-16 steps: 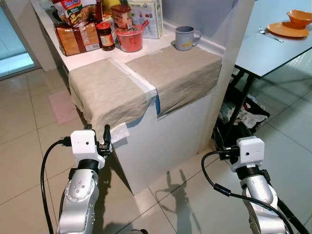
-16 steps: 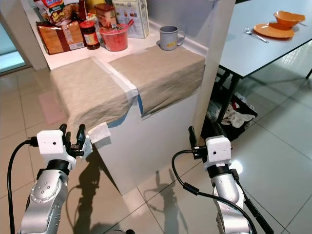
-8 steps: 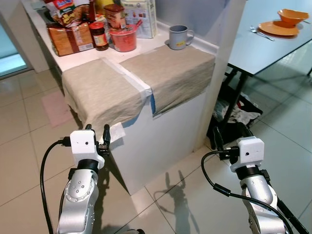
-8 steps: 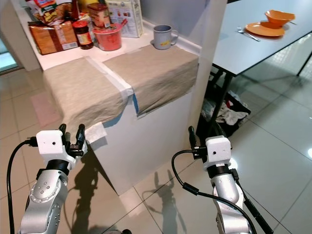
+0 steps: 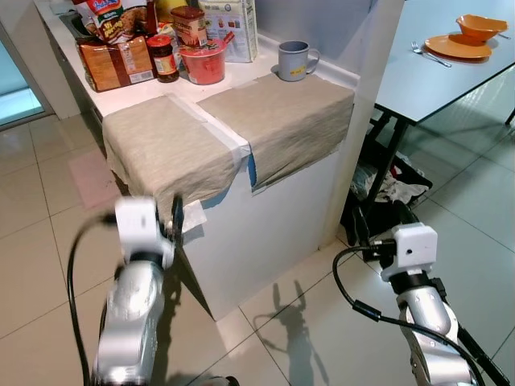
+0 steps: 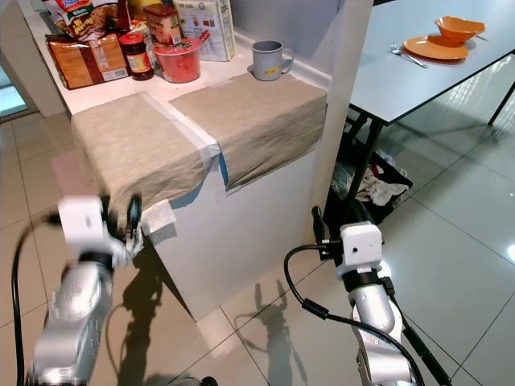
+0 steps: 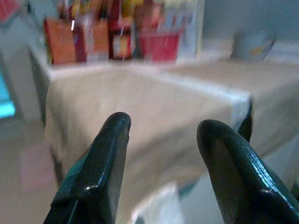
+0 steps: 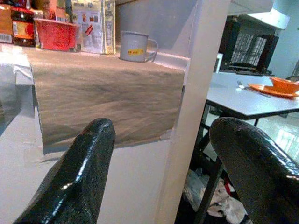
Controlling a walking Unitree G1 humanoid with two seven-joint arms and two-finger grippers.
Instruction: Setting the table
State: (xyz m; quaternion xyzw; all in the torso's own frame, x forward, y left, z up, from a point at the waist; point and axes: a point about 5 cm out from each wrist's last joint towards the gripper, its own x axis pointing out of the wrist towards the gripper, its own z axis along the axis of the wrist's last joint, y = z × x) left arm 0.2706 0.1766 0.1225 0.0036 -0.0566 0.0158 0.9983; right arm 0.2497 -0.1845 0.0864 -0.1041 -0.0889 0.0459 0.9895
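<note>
A white counter point(image 5: 265, 225) stands on a tiled floor, two beige placemats point(image 5: 278, 121) draped over its edge. Behind them I see a grey mug point(image 5: 294, 60), its contents hidden, a red tub point(image 5: 203, 64), a jar point(image 5: 163, 58) and food packets. An orange plate point(image 5: 456, 46) and bowl point(image 5: 475, 26) sit on the table point(image 5: 426, 76). My left gripper point(image 7: 161, 154) and right gripper point(image 8: 159, 158) hang open, empty, before the counter.

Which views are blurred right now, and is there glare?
Both eye views: left arm motion-smeared, the rest sharp. Left wrist view: counter soft, end effector fingers crisp. Right wrist view: sharp. Right eye view: glare spot on floor.
</note>
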